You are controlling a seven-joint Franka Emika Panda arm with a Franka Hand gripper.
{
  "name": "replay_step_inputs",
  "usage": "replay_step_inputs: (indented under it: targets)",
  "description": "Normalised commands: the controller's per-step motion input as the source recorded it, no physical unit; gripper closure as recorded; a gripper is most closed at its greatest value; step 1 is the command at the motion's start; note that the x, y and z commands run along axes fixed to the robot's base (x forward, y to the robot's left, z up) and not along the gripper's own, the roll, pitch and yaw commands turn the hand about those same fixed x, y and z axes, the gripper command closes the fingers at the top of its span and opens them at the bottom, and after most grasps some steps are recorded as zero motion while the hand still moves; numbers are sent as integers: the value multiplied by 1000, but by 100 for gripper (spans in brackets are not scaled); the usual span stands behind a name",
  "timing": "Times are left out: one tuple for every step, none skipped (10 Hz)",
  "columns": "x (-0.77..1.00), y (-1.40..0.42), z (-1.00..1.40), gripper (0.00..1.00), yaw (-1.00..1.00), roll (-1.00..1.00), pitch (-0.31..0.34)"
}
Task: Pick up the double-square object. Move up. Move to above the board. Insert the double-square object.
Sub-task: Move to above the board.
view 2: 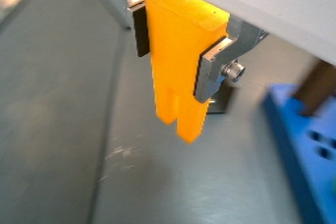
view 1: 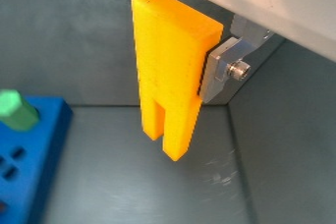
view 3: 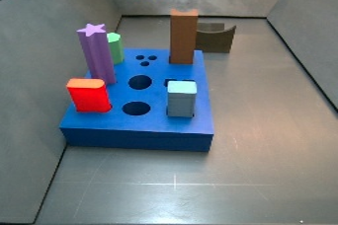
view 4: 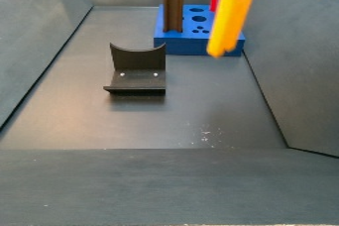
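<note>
Your gripper [view 1: 197, 56] hangs high, jaws pinching the double-square object [view 1: 171, 71] short of the board [view 3: 132, 125]; any tilt could jam it at the hole.

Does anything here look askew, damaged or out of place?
Nothing stands out. The claw holds the double-square object lifted off the floor, hanging roughly straight; the pegs on the board stand upright.
</note>
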Motion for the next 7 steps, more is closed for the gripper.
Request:
replay_step_inputs:
  targets:
    - [215,-1000,244,100,-1000,9,131]
    - [219,-1000,246,100,-1000,9,139]
    - [222,-1000,248,100,-1000,6,147]
    - [226,-1000,253,100,-1000,0,163]
    - [227,-1000,253,100,-1000,-7,170]
    - [234,-1000,255,100,-1000,-14,193]
    - [240,-1000,255,100,-1000,-24,220]
